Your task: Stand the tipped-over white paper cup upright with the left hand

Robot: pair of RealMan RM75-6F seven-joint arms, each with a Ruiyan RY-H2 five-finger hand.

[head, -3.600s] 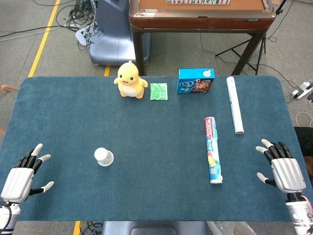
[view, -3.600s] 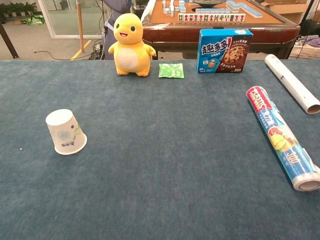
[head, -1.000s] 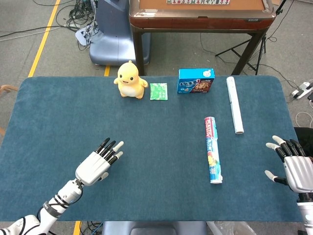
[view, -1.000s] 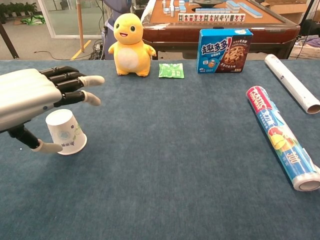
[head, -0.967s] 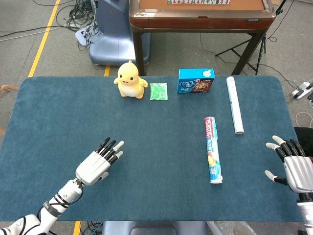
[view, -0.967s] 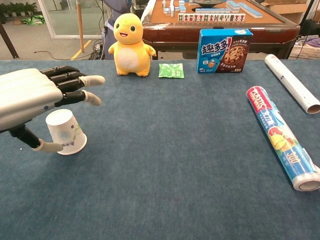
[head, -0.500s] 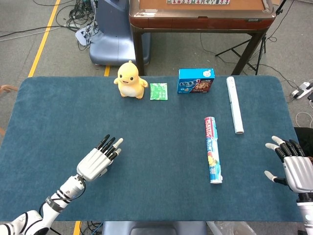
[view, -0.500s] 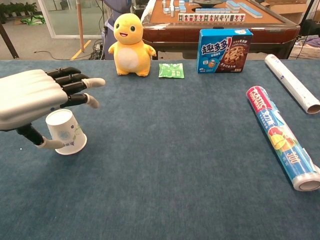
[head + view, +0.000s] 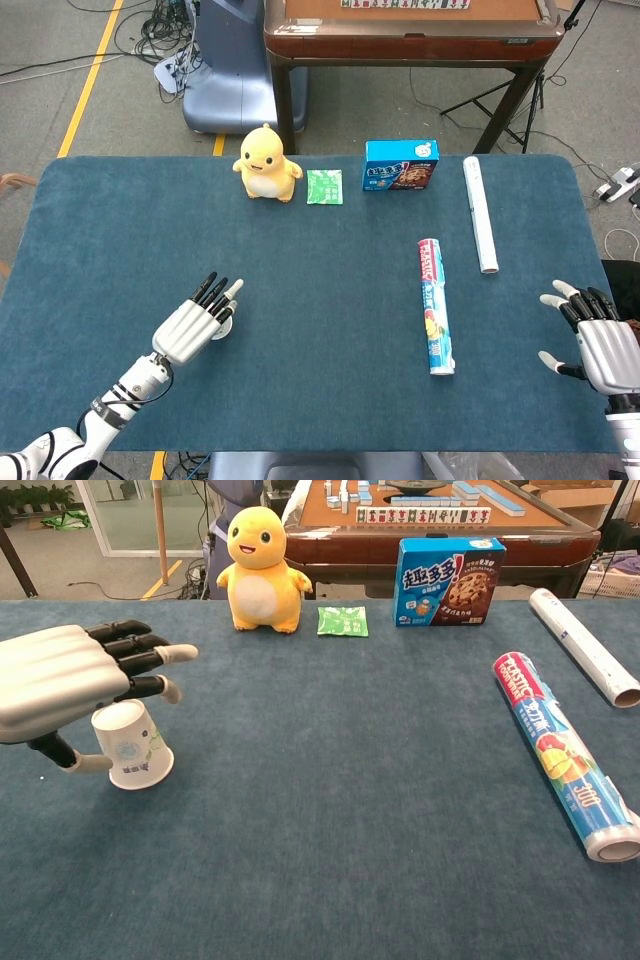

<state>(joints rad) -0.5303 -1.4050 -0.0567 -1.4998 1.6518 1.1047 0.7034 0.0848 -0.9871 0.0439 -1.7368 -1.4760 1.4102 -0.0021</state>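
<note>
Left robot hand (image 9: 60, 685) over paper cup (image 9: 133, 748) (fingers apart).

You have even, diffuse overhead light in both views, bright with no harsh glare. Shadows on the table (image 9: 330, 260) stay soft and short. Focus is sharp overall; the left hand (image 9: 60, 685) looms large and slightly soft in the chest view.

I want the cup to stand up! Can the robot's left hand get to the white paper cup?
Probably yes. The left hand hovers right over the white paper cup with fingers spread, its thumb beside the cup. Nothing stands between them.
</note>
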